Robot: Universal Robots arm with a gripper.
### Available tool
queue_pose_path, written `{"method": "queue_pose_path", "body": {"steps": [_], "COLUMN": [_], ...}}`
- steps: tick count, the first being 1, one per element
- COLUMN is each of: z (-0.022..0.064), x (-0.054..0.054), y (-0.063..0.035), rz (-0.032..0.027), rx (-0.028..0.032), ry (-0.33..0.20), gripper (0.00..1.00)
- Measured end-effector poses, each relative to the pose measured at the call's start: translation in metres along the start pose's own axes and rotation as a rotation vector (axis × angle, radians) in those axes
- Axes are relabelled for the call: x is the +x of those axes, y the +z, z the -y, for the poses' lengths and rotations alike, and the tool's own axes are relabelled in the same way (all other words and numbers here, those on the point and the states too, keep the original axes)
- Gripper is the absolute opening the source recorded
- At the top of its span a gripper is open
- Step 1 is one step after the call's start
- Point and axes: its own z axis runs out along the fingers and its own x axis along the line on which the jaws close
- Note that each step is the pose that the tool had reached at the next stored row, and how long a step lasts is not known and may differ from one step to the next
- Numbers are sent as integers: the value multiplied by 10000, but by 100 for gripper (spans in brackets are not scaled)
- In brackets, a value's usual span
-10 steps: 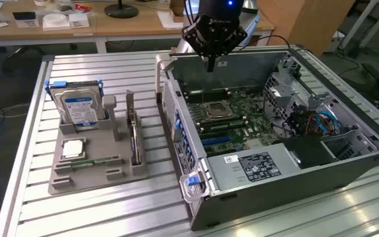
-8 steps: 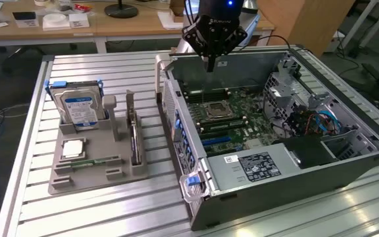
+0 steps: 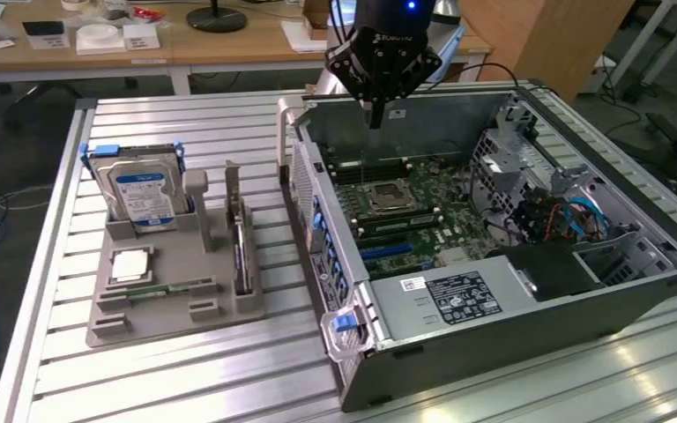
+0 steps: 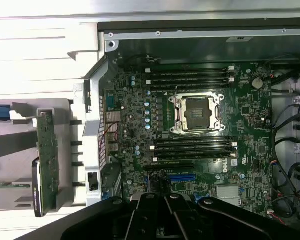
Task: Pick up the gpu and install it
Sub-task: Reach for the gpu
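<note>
My hand (image 3: 374, 113) is fully closed, fingers pressed together, and it holds and touches nothing. The single arm (image 3: 383, 22) comes down from 12 o'clock in the exterior view. The hand points straight down over the far end of the one open computer case (image 3: 527, 326). From the wrist camera I see the dark fingers (image 4: 155, 207) of the hand (image 4: 165, 200) above the motherboard (image 4: 140, 125), with its one processor socket (image 4: 197, 114) out ahead. The one gpu (image 3: 241, 240) is not picked up. It stands on its long edge in a slot of the grey holder (image 3: 174, 324) on the slatted tabletop (image 3: 186, 123), just outside the case wall. In the exterior view that is about 7 o'clock from the hand and well apart from it. The wrist camera catches the gpu (image 4: 46, 160) edge-on beside the case. The holder also carries one blue-labelled hard drive (image 3: 141, 189) standing upright at 10 o'clock from the gpu. At 8 o'clock from the gpu are one processor chip (image 3: 130, 263), lying flat, and one green memory stick (image 3: 165, 289), standing on its long edge in a slot.
</note>
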Motion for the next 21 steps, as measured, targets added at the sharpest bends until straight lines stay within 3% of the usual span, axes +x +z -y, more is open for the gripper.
{"method": "queue_pose_path", "body": {"steps": [21], "z": [6], "x": [85], "y": [-2], "rz": [0], "rx": [0], "ry": [0], "gripper": [11]}}
